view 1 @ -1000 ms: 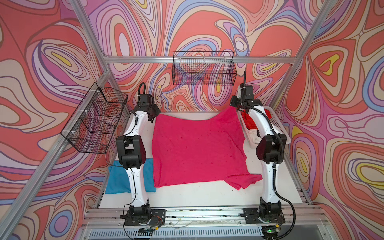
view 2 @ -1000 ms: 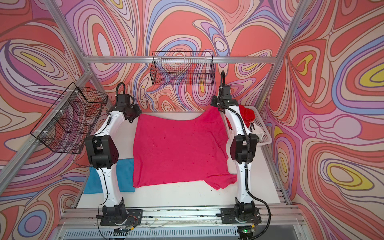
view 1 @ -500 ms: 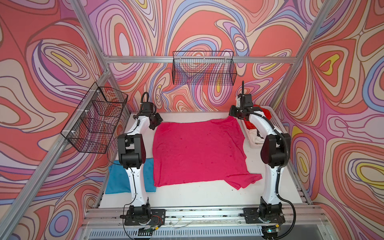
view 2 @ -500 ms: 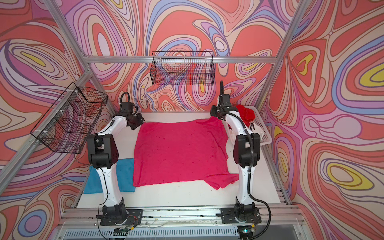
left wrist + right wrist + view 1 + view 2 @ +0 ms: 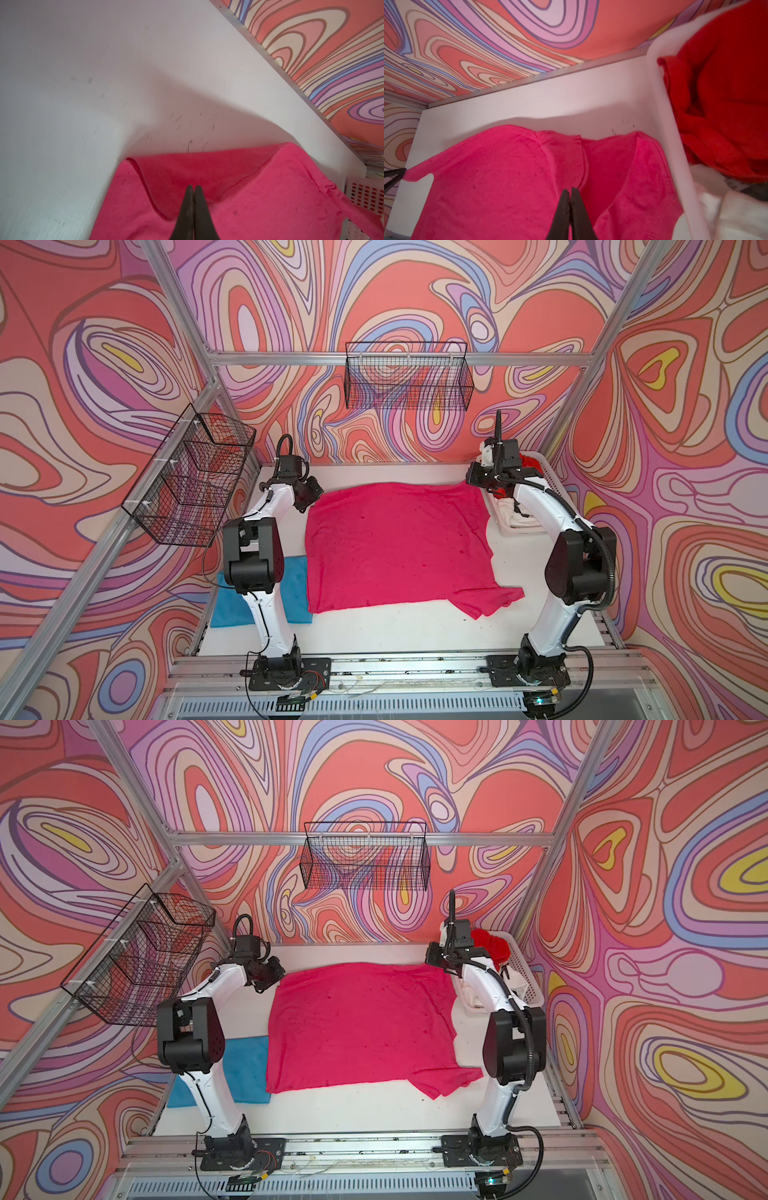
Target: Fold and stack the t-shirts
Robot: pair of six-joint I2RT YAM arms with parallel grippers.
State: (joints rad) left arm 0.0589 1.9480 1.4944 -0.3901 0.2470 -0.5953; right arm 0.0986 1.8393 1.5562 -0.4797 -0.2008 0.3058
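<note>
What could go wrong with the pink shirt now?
The pink shirt has one sleeve bunched up, so a fold could trap wrinkles. The right hand, shut on a far corner, sits close beside the white basket and might snag the red shirt there. If the left hand slips off its corner, the shirt could skew.

1. Both top views: set high above the table [image 5: 395,630] at 6 o'clock, facing down toward 12; distant, near-identical coverage.
2. Left wrist view: close behind left gripper [image 5: 193,188], at 11 o'clock.
3. Right wrist view: close behind right gripper [image 5: 570,190], at 1 o'clock.
4. Shared by all four: magenta-pink t-shirt [image 5: 361,1027], far edge.
</note>
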